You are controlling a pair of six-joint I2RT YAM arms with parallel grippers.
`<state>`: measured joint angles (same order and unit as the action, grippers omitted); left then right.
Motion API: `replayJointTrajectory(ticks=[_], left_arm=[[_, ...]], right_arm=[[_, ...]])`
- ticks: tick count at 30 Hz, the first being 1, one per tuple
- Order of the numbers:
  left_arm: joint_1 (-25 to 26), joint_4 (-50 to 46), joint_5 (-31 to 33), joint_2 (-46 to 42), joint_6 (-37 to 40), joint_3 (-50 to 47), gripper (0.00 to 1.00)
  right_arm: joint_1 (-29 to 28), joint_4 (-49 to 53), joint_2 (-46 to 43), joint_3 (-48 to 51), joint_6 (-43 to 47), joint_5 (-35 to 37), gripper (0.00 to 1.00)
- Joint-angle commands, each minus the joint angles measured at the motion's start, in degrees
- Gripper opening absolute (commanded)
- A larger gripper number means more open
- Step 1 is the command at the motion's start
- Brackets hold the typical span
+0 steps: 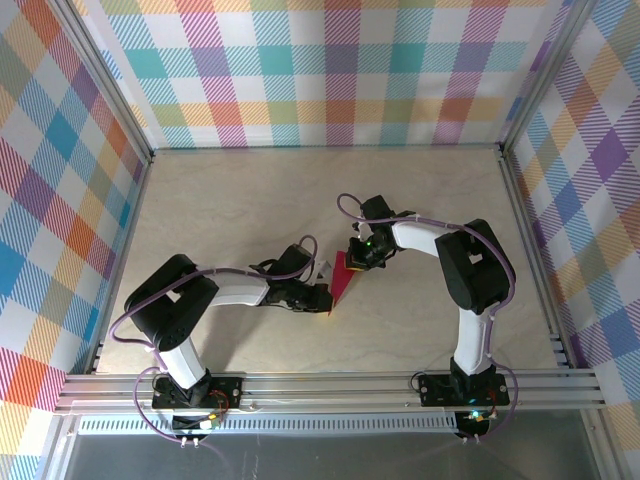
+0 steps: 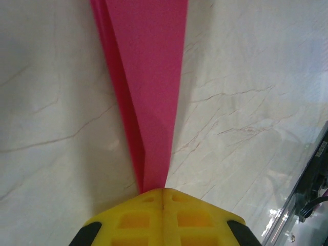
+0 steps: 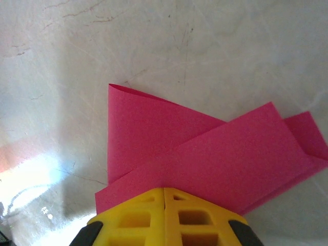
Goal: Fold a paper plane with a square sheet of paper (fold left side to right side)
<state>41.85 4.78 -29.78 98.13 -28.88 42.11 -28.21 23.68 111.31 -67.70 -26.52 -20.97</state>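
Left gripper [image 1: 318, 297] pinches tight on the pointed end and right gripper [image 1: 355, 258] presses shut fingers down on the wide end of the narrow, creased magenta-pink paper plane [image 1: 340, 280] over the middle of the pale marbled table [image 1: 250, 200], so folding looks largely done, with probably only final creasing and release left.

Left arm [image 1: 182, 352] and right arm [image 1: 472, 340]: white links, black joints, lilac cables [image 1: 341, 205]. Fingers [image 2: 138, 221] yellow, waffle-gridded, black shoulders.
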Motion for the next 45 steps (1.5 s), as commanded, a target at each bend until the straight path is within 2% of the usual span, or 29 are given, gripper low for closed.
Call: replayJointTrajectory(ticks=[1,11,18,27,45], left_arm=[[-0.4,-1.2,1.4,0.5,0.2,-1.8,0.0],[0.2,-1.2,3.1,0.5,-0.2,-3.7,0.0],[0.3,-1.7,3.3,0.5,0.3,-3.1,0.0],[0.3,-1.8,3.2,0.8,0.3,-2.6,0.0],[0.5,-2.5,4.0,1.1,-0.2,-2.7,0.0]], right_arm=[[-0.4,0.8,-0.7,0.4,-0.2,0.2,0.0],[-0.7,-1.7,-10.9,5.2,-0.4,-3.3,0.0],[-5.0,-3.6,-14.9,10.9,-0.9,-5.2,0.0],[-8.7,-7.1,-12.6,13.2,-2.0,-5.3,0.0],[-9.2,-8.8,-8.7,14.5,-2.0,-3.2,0.0]])
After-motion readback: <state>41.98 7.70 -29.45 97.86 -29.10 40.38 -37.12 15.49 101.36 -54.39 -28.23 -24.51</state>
